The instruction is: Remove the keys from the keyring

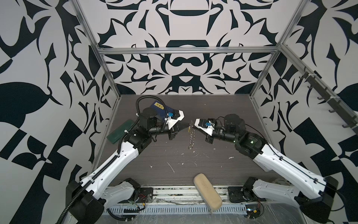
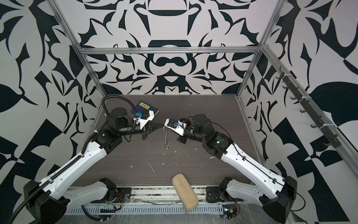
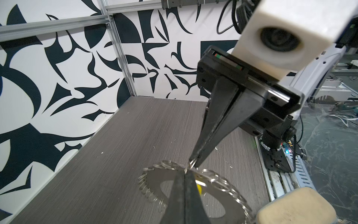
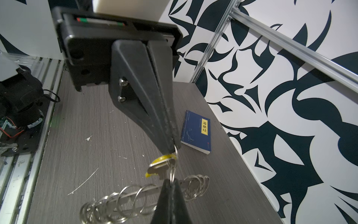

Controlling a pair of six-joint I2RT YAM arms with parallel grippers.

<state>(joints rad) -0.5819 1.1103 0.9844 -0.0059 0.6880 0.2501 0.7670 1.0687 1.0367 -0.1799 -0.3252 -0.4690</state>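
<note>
1. Case [image 1: 119, 131] and book [image 1: 157, 105] lie on the left of the table [image 1: 155, 161]: the green case at the left edge, the blue book farther back.
2. Left claw [image 4: 173, 149] reaches rightward to mid-table, pinched tight on the small silver ring that carries the keys [image 4: 159, 162].
3. Keys, with a yellow tag, hang between the two claw tips at the top rim of the keyring [image 1: 190, 136].
4. Keyring stands on edge mid-table, held up. Whether its lower rim touches the table I cannot tell.
5. Right claw [image 3: 194, 164] meets it from the right, clamped on a wire ring at that same top rim. Same ring or a neighbour, I cannot tell.
6. Beige pouch [image 1: 208, 194] lies at the near edge, right of centre.
</note>
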